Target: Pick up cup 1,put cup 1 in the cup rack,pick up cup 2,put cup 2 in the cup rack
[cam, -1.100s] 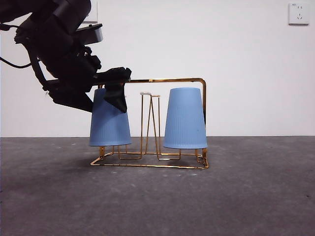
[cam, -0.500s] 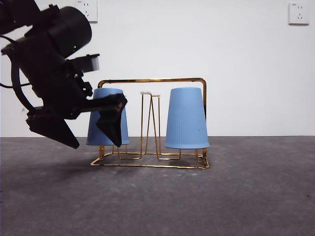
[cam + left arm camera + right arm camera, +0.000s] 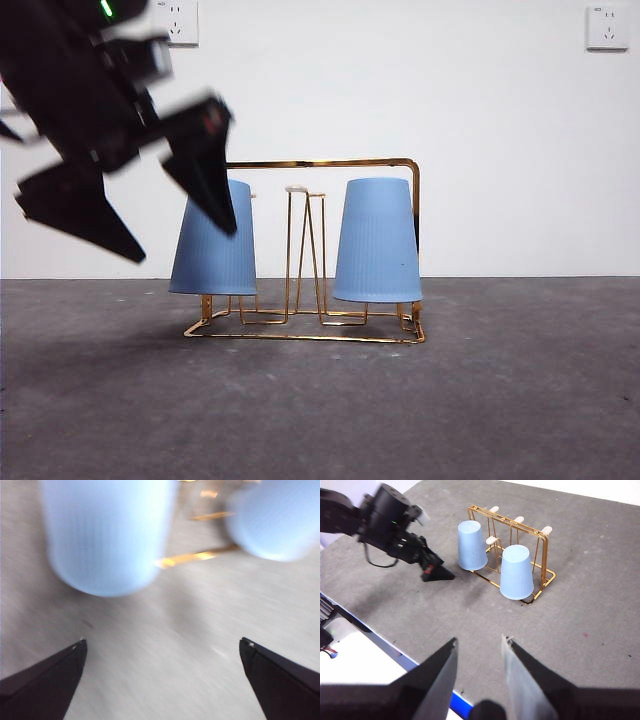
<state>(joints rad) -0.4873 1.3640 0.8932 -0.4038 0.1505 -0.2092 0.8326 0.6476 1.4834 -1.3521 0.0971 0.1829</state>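
Cup 2 (image 3: 213, 240) — front view: you see it inverted on the cup rack (image 3: 330, 165), at the end nearest the left gripper (image 3: 130, 215), which is spread wide just beside it, empty. Cup 1 (image 3: 377, 242) sits inverted at the other end. Left wrist view: blurred; both cups on the rack beyond parted jaws. Right wrist view: right gripper (image 3: 480, 647) well apart, jaws mostly closed, empty.

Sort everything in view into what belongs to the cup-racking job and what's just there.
Job:
cup 1, upside down on the rack
cup 2, upside down on the rack
the cup rack
left gripper, open beside cup 2
right gripper, mostly closed, well away from the rack

Just there:
wall sockets
grey table
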